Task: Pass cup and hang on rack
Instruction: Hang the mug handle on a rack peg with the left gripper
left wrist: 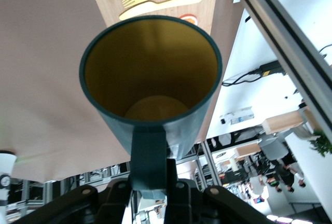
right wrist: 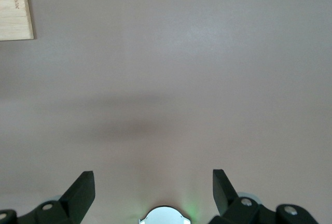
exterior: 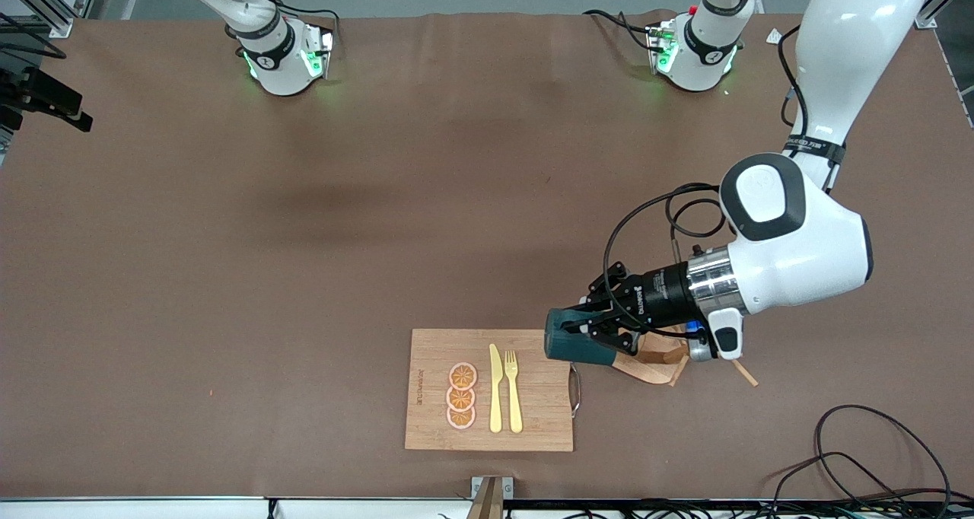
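Table [exterior: 304, 275]: brown covering, both arm bases along its edge farthest from the front camera.

Left arm [exterior: 799, 237]: reaches low toward the front camera's edge of the table, wrist lying nearly level.

Cutting board [exterior: 434, 420]: lies near the front camera, carrying 3 orange slices [exterior: 461, 396], 1 knife [exterior: 495, 390] and 1 fork [exterior: 514, 390]. Not part of the task.

Rack [exterior: 647, 363]: stands just beside the board, toward the left arm's end of the table. It is mostly hidden under the wrist; only part of the oval base and some thin pegs [exterior: 746, 373] show.

Cup [exterior: 574, 344]: carried on its side in the air, over the gap between board corner and rack base, mouth turned back toward the wrist. The left wrist view shows the yellow inside and the loop handle [left wrist: 148, 156] running into the fingers.

Left gripper [exterior: 590, 329]: fingers closed narrow on the cup's handle.

Right gripper [right wrist: 153, 193]: fingers spread wide, holding nothing, hanging over bare table; this arm waits.

Judgement: the hanging step is in hand, the cup already being with the arm nearest the rack. The handle has not reached any peg yet. The next move calls for lining the loop up with a free peg, sliding it on, and only then releasing.
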Robot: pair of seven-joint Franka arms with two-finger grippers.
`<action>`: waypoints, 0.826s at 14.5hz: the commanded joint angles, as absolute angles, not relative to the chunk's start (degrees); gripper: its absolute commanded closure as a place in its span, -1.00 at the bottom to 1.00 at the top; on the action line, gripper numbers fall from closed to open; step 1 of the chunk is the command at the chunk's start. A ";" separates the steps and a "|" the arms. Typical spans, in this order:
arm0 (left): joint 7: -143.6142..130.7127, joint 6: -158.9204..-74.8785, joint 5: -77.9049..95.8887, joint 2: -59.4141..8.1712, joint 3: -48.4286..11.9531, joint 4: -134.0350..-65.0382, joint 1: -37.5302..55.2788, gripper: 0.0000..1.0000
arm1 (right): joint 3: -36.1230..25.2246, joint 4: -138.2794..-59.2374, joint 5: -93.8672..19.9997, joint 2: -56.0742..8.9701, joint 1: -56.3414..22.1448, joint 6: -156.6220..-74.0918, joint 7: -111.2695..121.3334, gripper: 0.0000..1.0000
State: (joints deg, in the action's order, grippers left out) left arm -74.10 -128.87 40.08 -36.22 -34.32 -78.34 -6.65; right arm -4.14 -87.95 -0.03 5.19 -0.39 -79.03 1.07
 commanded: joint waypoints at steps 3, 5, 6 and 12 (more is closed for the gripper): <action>-63.48 -129.73 41.84 -31.99 -44.37 -90.77 -20.53 0.99 | -4.13 -89.65 -1.67 6.77 -0.35 -79.63 1.41 -1.00; -59.78 -129.20 41.75 -32.08 -48.67 -93.77 -26.69 0.99 | -4.13 -89.65 -2.46 6.77 -0.35 -79.72 1.41 -1.00; -58.37 -129.11 41.75 -32.17 -49.82 -94.74 -28.89 0.99 | -4.13 -89.65 -2.46 6.77 -0.35 -79.89 1.49 -1.00; -50.90 -122.53 41.84 -32.61 -50.45 -95.54 -34.71 0.98 | -3.87 -89.65 -0.53 6.77 -0.53 -79.98 2.29 -1.00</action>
State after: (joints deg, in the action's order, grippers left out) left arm -53.81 -124.68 40.09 -34.55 -49.77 -93.68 -32.05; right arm -4.09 -87.99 -1.23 5.19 -0.42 -79.18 1.64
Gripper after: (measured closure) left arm 0.793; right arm 0.000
